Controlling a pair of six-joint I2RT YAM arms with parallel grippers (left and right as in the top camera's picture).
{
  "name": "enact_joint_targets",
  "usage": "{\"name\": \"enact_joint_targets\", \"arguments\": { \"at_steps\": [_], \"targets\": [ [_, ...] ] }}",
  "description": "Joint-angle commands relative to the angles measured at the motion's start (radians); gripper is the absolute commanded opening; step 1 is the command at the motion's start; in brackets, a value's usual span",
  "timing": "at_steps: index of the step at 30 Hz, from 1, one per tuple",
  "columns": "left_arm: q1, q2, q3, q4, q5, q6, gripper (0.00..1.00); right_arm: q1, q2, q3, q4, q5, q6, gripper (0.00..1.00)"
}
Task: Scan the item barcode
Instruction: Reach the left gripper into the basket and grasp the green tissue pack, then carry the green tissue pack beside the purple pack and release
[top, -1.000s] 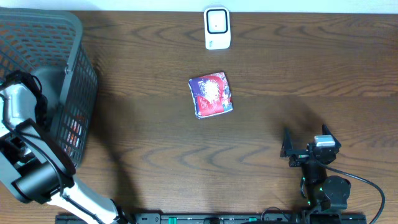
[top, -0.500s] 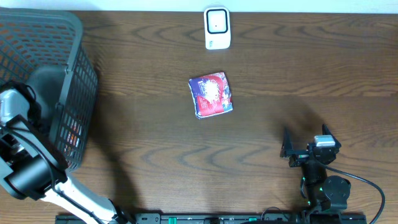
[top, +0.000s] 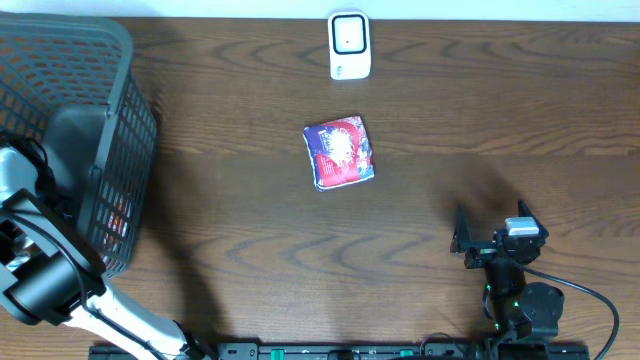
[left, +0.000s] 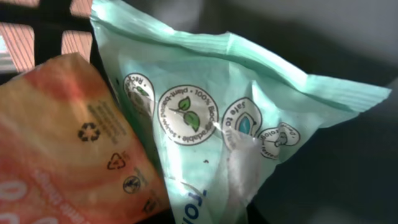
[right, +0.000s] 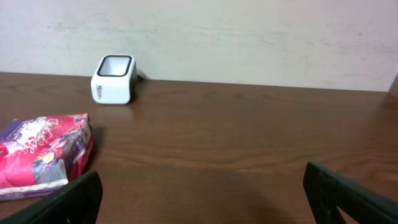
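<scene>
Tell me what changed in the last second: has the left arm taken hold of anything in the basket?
The left arm drew back toward its base inside the basket, and its jaws closed, apparently on the green packet beside an orange packet. The floral packet, scanner and open right gripper stayed put.

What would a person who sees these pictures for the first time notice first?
Probably the bright pink and purple packet lying in the middle of the wooden table, with the white scanner beyond it at the far edge. At the left stands a grey mesh basket; inside it, the left wrist view is filled by a pale green packet beside an orange packet.
</scene>
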Motion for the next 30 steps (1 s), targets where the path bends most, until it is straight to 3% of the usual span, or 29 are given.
{"name": "enact_joint_targets", "arguments": {
  "at_steps": [1, 8, 15, 20, 23, 27, 30],
  "targets": [
    [-0.011, -0.081, 0.101, -0.051, 0.053, 0.034, 0.07, -0.01, -0.005, -0.002, -0.004, 0.001, -0.015, 0.99],
    [-0.049, -0.319, 0.217, -0.005, 0.349, 0.082, 0.08, -0.01, -0.005, -0.002, -0.004, 0.001, -0.015, 0.99],
    [-0.119, -0.587, 0.217, 0.228, 0.706, 0.082, 0.07, -0.01, -0.005, -0.002, -0.004, 0.001, -0.015, 0.99],
    [-0.26, -0.639, 0.217, 0.374, 1.006, 0.082, 0.08, -0.01, -0.005, -0.002, -0.004, 0.001, -0.015, 0.99],
    [-0.433, -0.634, 0.217, 0.392, 1.024, 0.09, 0.07, -0.01, -0.005, -0.002, -0.004, 0.001, -0.015, 0.99],
    [-0.659, -0.611, 0.217, 0.382, 1.017, 0.205, 0.07, -0.01, -0.005, -0.002, -0.004, 0.001, -0.015, 0.99],
    [-0.835, -0.576, 0.216, 0.33, 0.861, 0.217, 0.07, -0.01, -0.005, -0.002, -0.004, 0.001, -0.015, 0.99]
  ]
}}
